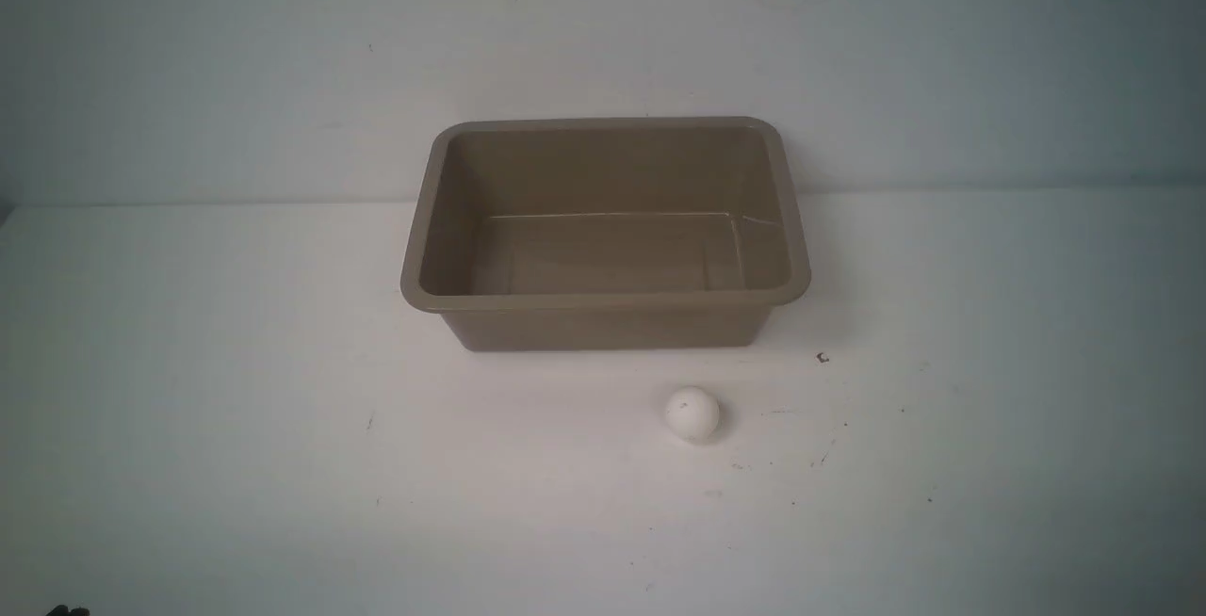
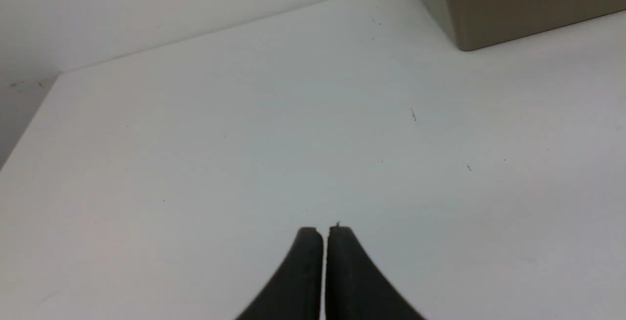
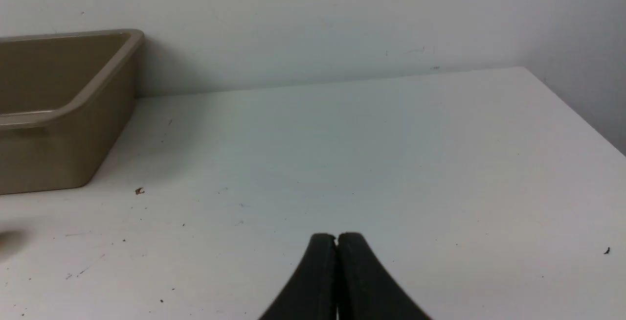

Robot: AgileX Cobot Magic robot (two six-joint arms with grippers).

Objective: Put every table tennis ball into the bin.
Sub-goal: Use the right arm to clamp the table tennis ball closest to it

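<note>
Closed tight and empty, the right gripper (image 3: 336,237) waits, and the left gripper (image 2: 324,231) matches it, fingers together, nothing in hold! Out on the white tabletop (image 1: 236,409) sits one white table tennis ball (image 1: 692,414), just on the near side of the taupe plastic bin (image 1: 608,303), towards its right end. And the bin's visible floor? No ball on it! So the scoring looks unopened: no delivery to see, one ball left to grasp, lift over that near rim and drop.
</note>
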